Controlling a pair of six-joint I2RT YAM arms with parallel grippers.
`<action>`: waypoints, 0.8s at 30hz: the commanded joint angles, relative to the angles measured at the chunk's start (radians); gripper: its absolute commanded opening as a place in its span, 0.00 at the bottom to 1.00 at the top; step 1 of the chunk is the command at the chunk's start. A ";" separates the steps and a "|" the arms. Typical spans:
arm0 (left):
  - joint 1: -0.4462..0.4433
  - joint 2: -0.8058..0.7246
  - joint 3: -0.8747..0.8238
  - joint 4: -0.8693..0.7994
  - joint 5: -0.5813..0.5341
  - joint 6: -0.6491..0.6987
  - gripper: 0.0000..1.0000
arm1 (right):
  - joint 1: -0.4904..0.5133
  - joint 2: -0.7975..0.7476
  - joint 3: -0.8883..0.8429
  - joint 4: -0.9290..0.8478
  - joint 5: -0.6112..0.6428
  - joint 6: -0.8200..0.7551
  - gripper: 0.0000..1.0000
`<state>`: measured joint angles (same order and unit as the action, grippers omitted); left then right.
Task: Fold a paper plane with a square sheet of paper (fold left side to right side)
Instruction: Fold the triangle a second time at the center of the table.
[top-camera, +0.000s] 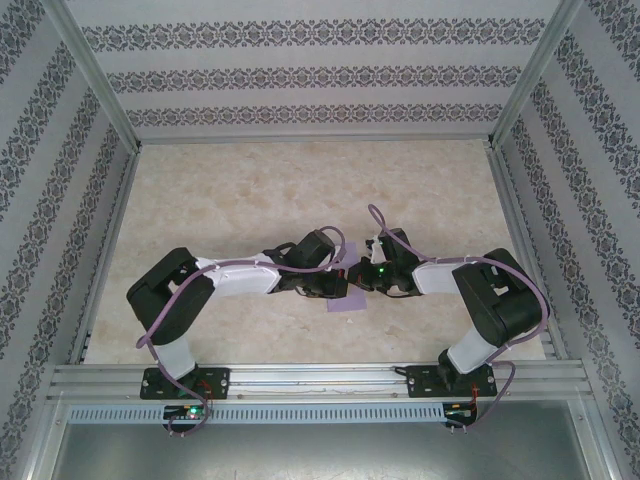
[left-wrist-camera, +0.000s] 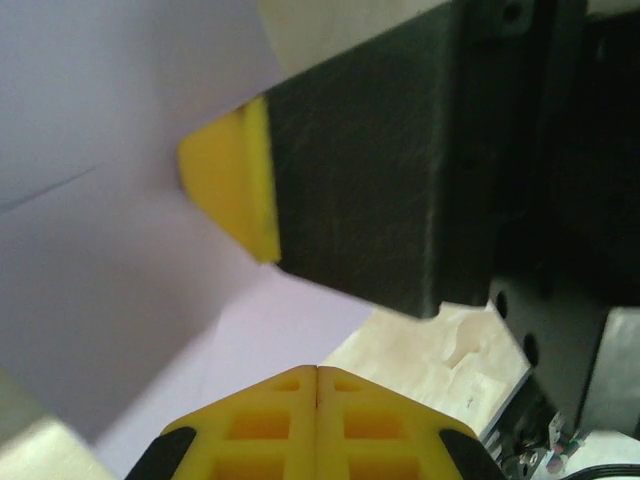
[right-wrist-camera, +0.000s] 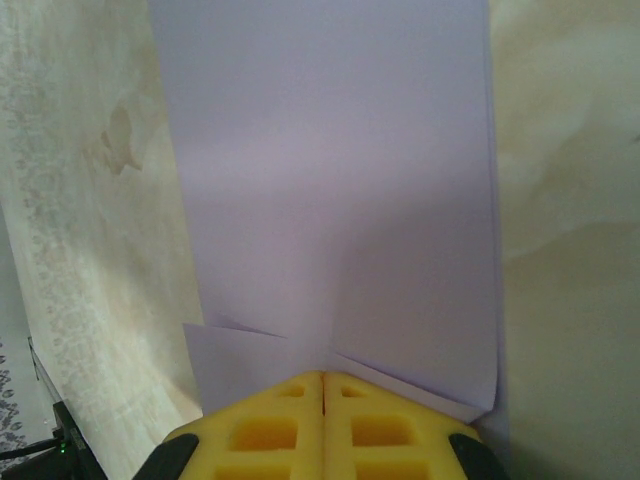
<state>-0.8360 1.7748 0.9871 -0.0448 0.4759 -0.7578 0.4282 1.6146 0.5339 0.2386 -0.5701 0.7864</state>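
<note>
Top external view: the paper (top-camera: 346, 302) is seen lying flat on the table (top-camera: 250, 190), near its middle, where the two arms meet; most of it is covered by the wrists.

From the left wrist, the left gripper (left-wrist-camera: 317, 405) is seen fully closed, its yellow pads pressed together with nothing between them, poised over the near edge of the paper. The right gripper's yellow fingertip (left-wrist-camera: 228, 180) is seen resting on, or just above, the lavender surface; contact cannot be confirmed. A faint crease line is visible across the paper.

From the right wrist, the right gripper (right-wrist-camera: 322, 405) is likewise seen fully closed and empty, with its tip at the near end of the paper. Here the paper appears as a long band with layered edges close to the tip, so some folding is judged to be already done.

The paper is judged to be very light, thin and limp, and likely to slide on the smooth table when pushed. It would be creased readily and could be torn or crumpled by a hard pinch. A free left edge or corner is best taken, while the opposite side is pinned flat by the other gripper.
</note>
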 joint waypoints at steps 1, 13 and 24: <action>0.008 0.051 0.036 -0.011 0.020 0.034 0.01 | 0.002 0.044 -0.038 -0.070 0.060 -0.002 0.00; 0.014 0.107 -0.005 0.052 -0.002 0.007 0.00 | 0.003 0.050 -0.041 -0.075 0.056 -0.007 0.00; 0.009 0.061 -0.149 0.109 0.020 -0.034 0.00 | -0.011 0.072 -0.038 -0.110 0.058 -0.028 0.00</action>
<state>-0.8284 1.8435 0.8967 0.1043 0.4862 -0.7700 0.4244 1.6222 0.5339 0.2409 -0.5873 0.7860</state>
